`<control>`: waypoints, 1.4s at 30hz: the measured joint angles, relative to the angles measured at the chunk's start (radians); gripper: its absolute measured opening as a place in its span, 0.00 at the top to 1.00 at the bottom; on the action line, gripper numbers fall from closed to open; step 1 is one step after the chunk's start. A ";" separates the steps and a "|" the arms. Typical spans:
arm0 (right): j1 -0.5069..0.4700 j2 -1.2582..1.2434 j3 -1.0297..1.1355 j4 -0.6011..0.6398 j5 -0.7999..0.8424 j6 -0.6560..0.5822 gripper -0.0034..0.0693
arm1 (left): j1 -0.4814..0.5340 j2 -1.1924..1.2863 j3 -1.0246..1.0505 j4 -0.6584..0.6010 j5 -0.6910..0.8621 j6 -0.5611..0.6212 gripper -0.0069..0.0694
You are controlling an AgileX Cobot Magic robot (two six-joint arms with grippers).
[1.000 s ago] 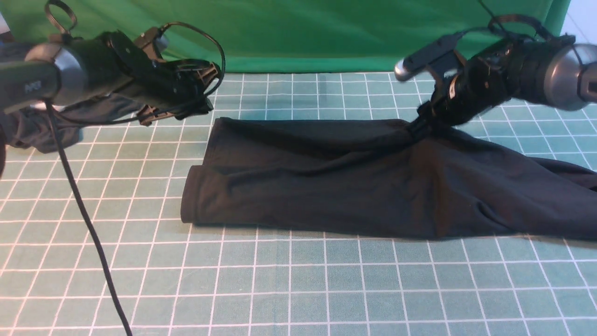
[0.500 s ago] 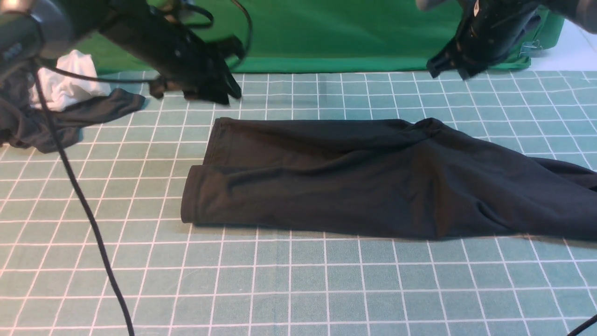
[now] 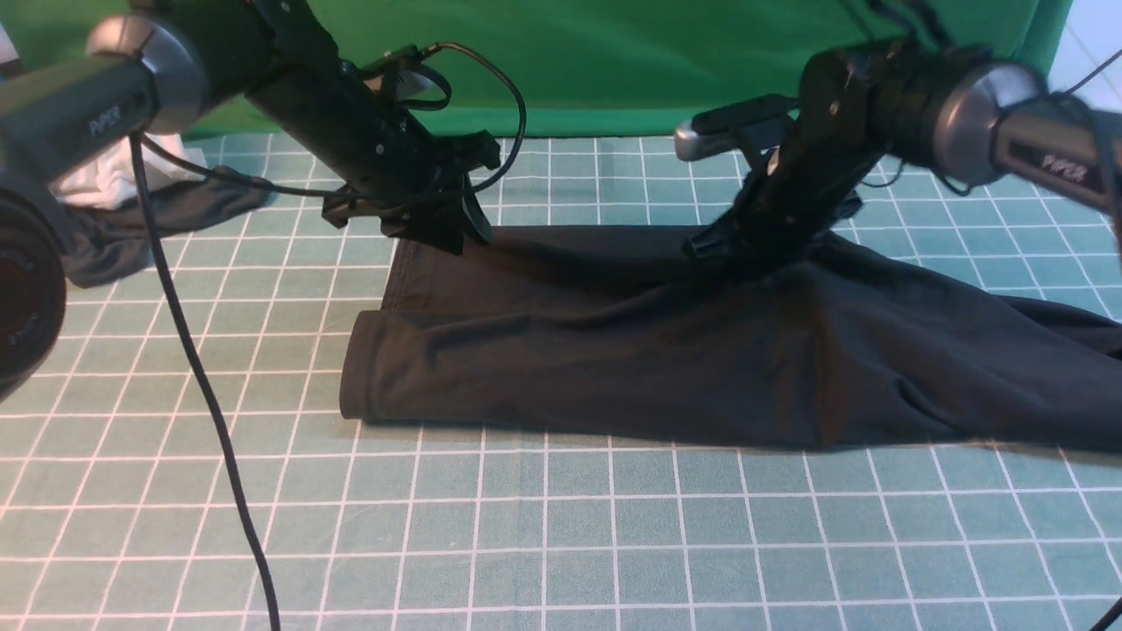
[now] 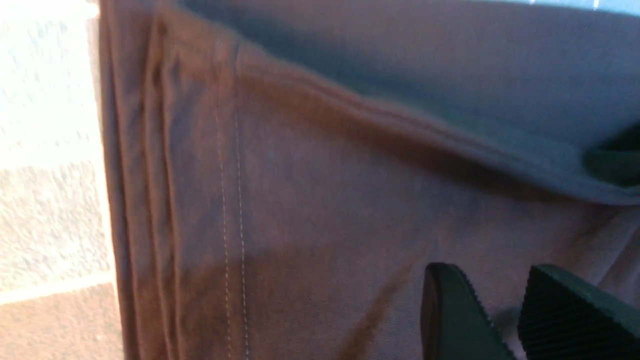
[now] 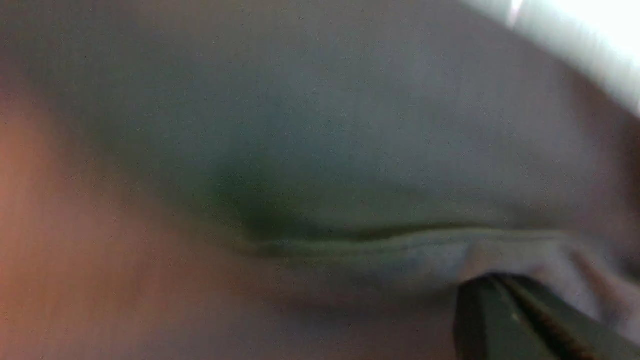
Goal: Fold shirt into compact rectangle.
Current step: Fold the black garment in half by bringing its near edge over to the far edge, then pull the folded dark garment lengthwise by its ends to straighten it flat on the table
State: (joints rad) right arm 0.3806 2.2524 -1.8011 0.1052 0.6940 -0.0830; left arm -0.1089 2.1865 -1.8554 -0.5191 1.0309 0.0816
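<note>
Nearest me is the green grid mat (image 3: pixel 561 543), with a black cable (image 3: pixel 202 394) trailing across it toward 7 o'clock. Past that the shirt (image 3: pixel 666 350) lies flat as a long folded band across the middle of the mat. Its hemmed end is at 9 o'clock and the rest runs out of view at 3 o'clock.

My left gripper (image 3: pixel 456 232) hangs over the shirt's far corner at 11 o'clock. It is released: the left wrist view shows its fingers (image 4: pixel 450 320) parted, with cloth visible between them.

My right gripper (image 3: pixel 714 250) sits at 1 o'clock on the shirt's far edge. Its jaws are clenched together against a raised fold, and I cannot tell whether any cloth is pinched.

Farther off at 10 o'clock, a dark garment (image 3: pixel 131 228) is bunched with a white cloth (image 3: pixel 105 175). A green backdrop (image 3: pixel 614 79) stands behind everything.
</note>
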 joint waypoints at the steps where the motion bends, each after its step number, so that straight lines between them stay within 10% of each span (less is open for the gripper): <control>1: -0.003 0.006 0.001 -0.007 -0.070 0.000 0.93 | 0.000 0.000 -0.013 0.006 0.003 0.000 0.67; 7: -0.035 -0.013 -0.032 -0.018 -0.194 -0.001 0.93 | 0.002 0.005 -0.197 0.059 0.117 -0.042 0.67; 15: -0.127 -0.175 -0.156 -0.020 0.228 -0.054 0.93 | 0.009 -0.057 -0.377 0.160 0.171 -0.123 0.67; 28: -0.220 -0.492 0.044 0.014 0.511 -0.076 0.94 | 0.008 -0.347 0.422 0.099 -0.063 -0.082 0.66; 42: -0.227 -0.544 0.182 -0.003 0.526 -0.112 0.94 | 0.008 -0.287 0.658 0.263 -0.115 -0.082 0.66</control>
State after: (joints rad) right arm 0.1536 1.7080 -1.6194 0.1025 1.2197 -0.1953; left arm -0.1008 1.8991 -1.1972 -0.2564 0.9157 0.0000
